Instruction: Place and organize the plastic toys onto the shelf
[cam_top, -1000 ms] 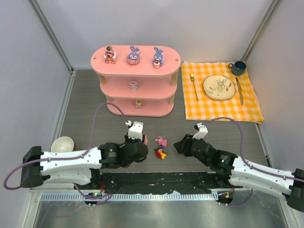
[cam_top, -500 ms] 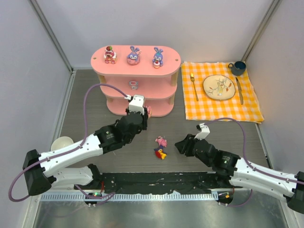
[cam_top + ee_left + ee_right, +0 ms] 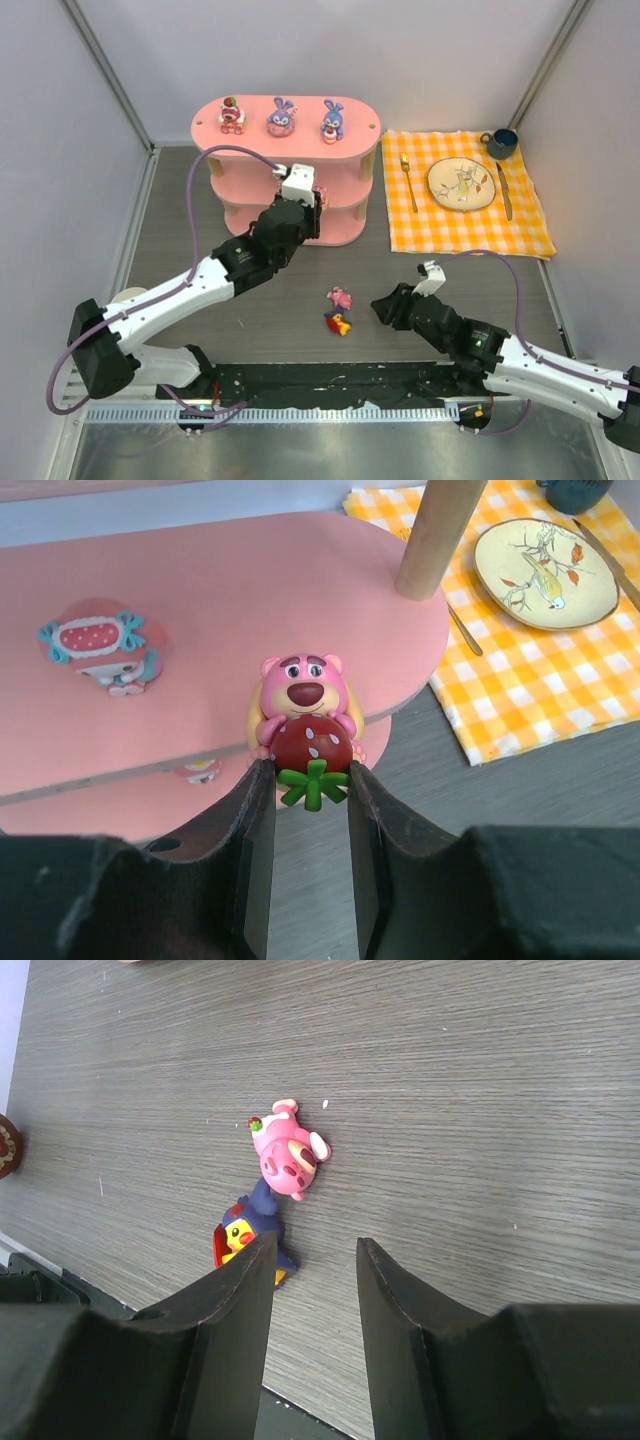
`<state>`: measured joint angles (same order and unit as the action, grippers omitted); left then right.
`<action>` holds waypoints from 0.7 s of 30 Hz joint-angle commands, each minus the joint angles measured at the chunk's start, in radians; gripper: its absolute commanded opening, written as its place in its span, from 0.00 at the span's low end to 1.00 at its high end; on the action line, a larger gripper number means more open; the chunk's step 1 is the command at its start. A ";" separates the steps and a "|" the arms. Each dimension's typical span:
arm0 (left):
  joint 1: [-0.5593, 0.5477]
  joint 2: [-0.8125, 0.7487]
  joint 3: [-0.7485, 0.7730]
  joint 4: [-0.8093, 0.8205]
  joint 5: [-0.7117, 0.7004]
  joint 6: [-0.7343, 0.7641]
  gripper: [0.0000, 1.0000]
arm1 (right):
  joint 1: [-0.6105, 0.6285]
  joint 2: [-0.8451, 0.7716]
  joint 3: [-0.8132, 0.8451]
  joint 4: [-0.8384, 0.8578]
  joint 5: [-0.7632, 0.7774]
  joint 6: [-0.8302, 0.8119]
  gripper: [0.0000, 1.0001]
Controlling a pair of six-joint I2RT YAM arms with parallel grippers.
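Far forward, the left arm stretches to the shelf's (image 3: 200, 600) middle board, left gripper (image 3: 303, 780) clamping a bear (image 3: 300, 695) at its edge. Low over the table (image 3: 480, 1080), the right gripper (image 3: 312, 1250) hangs open beside a pink toy (image 3: 284, 1150) and a blue toy (image 3: 245, 1230).

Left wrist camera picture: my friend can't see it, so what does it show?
The left end effector grips a pink bear toy hugging a red strawberry, at the front edge of a pink shelf board. A round pink toy sits on that board to the left, and an orange checked cloth with a plate lies to the right.
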<state>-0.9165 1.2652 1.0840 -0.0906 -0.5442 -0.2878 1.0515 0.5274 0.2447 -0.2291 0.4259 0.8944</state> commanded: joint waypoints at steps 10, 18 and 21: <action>0.048 0.077 0.048 0.198 0.023 0.099 0.00 | -0.004 -0.023 0.001 -0.029 0.050 0.005 0.44; 0.080 0.115 0.044 0.236 0.033 0.095 0.00 | -0.002 -0.012 0.004 -0.035 0.057 0.000 0.44; 0.090 0.125 0.037 0.250 0.041 0.090 0.00 | -0.002 -0.010 0.007 -0.036 0.057 0.000 0.44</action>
<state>-0.8410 1.3811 1.0855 0.0650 -0.5148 -0.2020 1.0515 0.5110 0.2420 -0.2726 0.4503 0.8936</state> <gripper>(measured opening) 0.292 0.440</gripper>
